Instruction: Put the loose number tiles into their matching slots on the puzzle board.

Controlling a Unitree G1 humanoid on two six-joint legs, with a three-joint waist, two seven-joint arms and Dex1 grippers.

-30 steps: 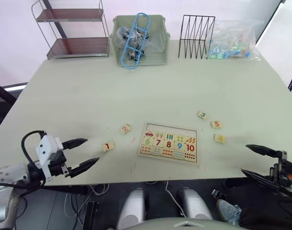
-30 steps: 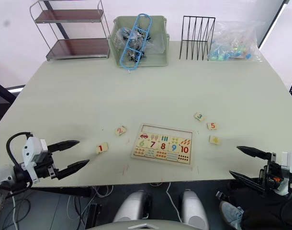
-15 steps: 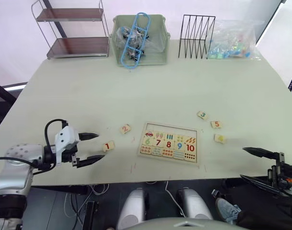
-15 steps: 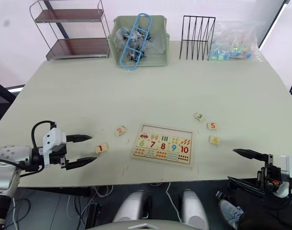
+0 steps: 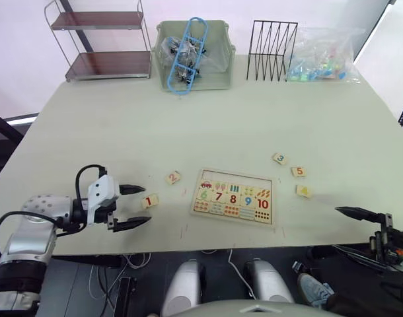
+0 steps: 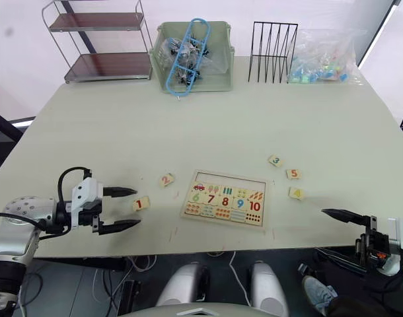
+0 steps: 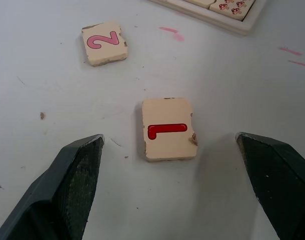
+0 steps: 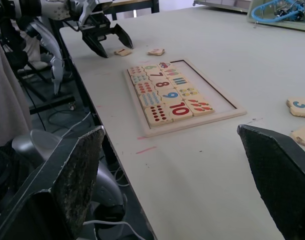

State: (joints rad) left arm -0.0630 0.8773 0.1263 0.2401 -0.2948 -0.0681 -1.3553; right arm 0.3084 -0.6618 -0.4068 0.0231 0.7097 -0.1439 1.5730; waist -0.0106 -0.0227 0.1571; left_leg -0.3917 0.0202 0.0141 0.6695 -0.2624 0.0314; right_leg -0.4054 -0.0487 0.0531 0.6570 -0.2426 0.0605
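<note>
My left gripper (image 5: 137,206): spread wide, tile 1 (image 7: 168,128) on the table (image 5: 188,125) between its fingers, untouched | my right gripper (image 6: 335,231): spread, empty, off the table edge, tile 4 (image 5: 304,191) near.

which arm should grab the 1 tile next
Left. The left gripper is open and right beside the small pale-wood tile printed with a red 1, which lies between its fingers in the left wrist view. The right gripper hangs off the table's near edge, far from it.
</note>
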